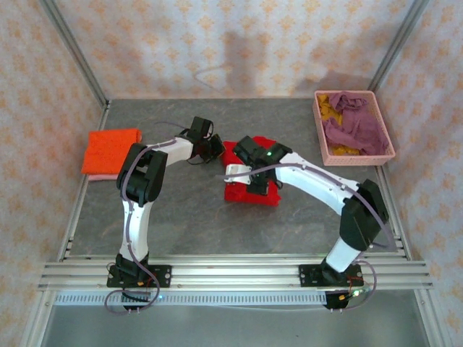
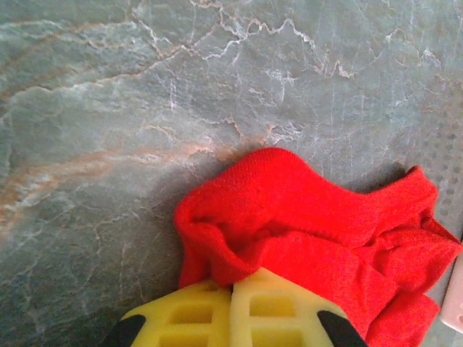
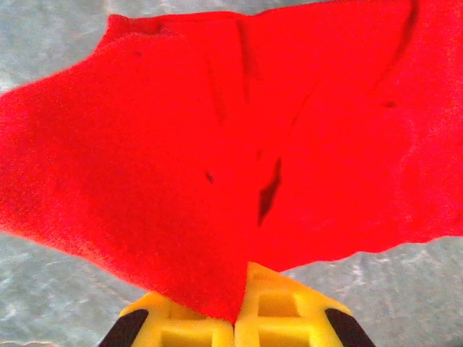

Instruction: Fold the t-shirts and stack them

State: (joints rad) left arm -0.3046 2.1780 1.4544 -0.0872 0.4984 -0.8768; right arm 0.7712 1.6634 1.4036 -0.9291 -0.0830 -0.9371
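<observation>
Desk [image 1: 202, 217], centre: red shirt [image 1: 249, 191] bunched betw. both arms, long axis approx. near-to-far. Left jaws shut on its left edge, right jaws clamped on cloth just beside. Orange shirt [image 1: 110, 148] well left, nearer L arm.

Crumpled red t-shirt [image 1: 249, 196] centre; folded orange t-shirt [image 1: 111, 150] atop pink one [image 1: 101, 176], left.
</observation>
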